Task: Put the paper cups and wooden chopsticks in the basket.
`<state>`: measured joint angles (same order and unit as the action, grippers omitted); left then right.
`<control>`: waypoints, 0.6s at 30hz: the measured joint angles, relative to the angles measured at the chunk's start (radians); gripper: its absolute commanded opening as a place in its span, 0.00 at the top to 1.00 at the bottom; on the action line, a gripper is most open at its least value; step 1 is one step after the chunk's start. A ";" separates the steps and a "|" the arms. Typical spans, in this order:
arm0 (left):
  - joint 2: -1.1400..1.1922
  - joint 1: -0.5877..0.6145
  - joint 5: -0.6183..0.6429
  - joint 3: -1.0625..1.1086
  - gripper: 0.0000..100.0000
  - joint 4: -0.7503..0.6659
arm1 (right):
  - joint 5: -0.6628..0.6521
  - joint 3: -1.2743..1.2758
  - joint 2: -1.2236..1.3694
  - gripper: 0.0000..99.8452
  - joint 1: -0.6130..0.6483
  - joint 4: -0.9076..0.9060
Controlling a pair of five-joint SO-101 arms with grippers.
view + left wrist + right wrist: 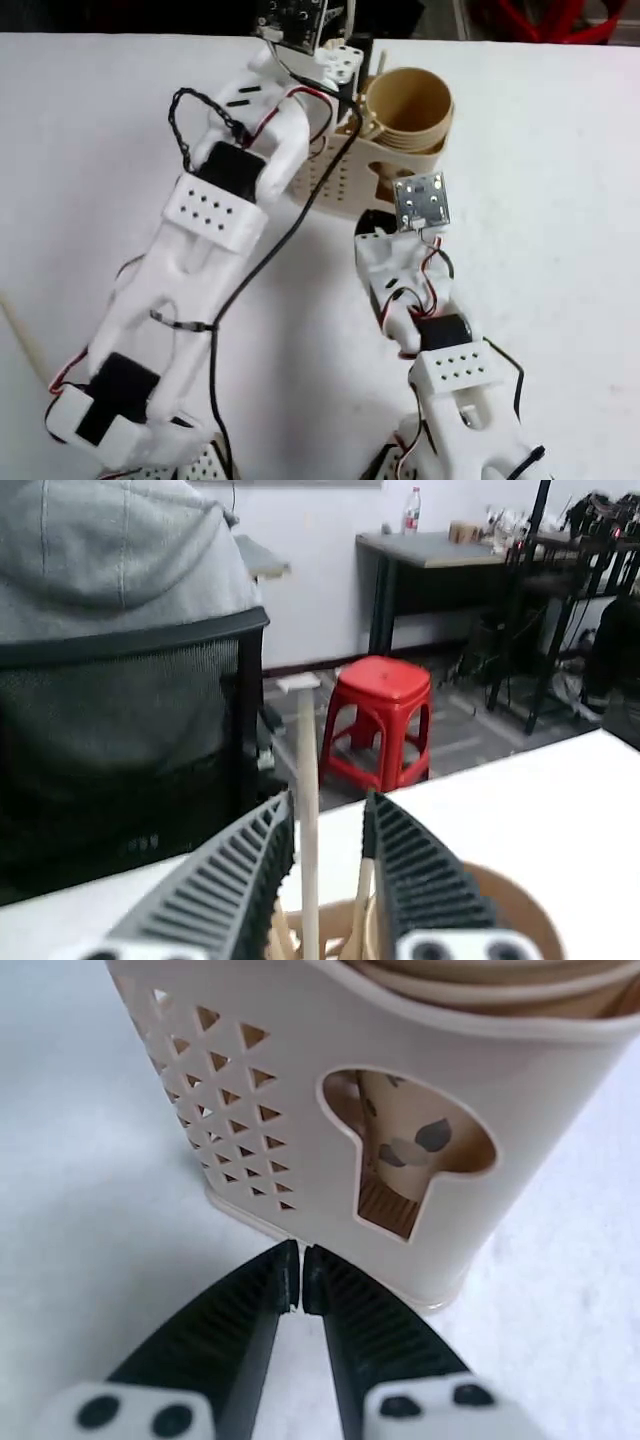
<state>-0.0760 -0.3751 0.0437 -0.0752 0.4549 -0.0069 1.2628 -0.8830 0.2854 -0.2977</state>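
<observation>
A beige perforated basket (345,185) stands at the table's far middle, with stacked paper cups (408,105) inside it. My left gripper (328,810) hangs over the basket, open. A wooden chopstick (308,780) stands upright between its fingers, resting against one of them and apart from the other. A second chopstick (362,895) leans in the basket beside the cups' rim (515,905). My right gripper (300,1278) is shut on nothing, low on the table just before the basket (250,1060). A cup (400,1150) shows through the basket's handle cutout. Another chopstick (22,340) lies at the table's left edge.
The left arm (210,210) stretches diagonally across the table's middle, and the right arm (440,350) comes in from the near right. Beyond the table's far edge are a black chair (130,750) and a red stool (385,715). White tabletop (560,200) lies free on the right.
</observation>
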 measured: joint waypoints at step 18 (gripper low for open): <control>0.002 0.376 0.000 -0.377 0.86 0.954 | 0.000 0.000 0.000 0.98 0.000 0.000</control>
<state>-0.0744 0.0008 0.0437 -0.4526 1.4093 -0.0069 1.2628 -0.8830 0.2854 -0.2977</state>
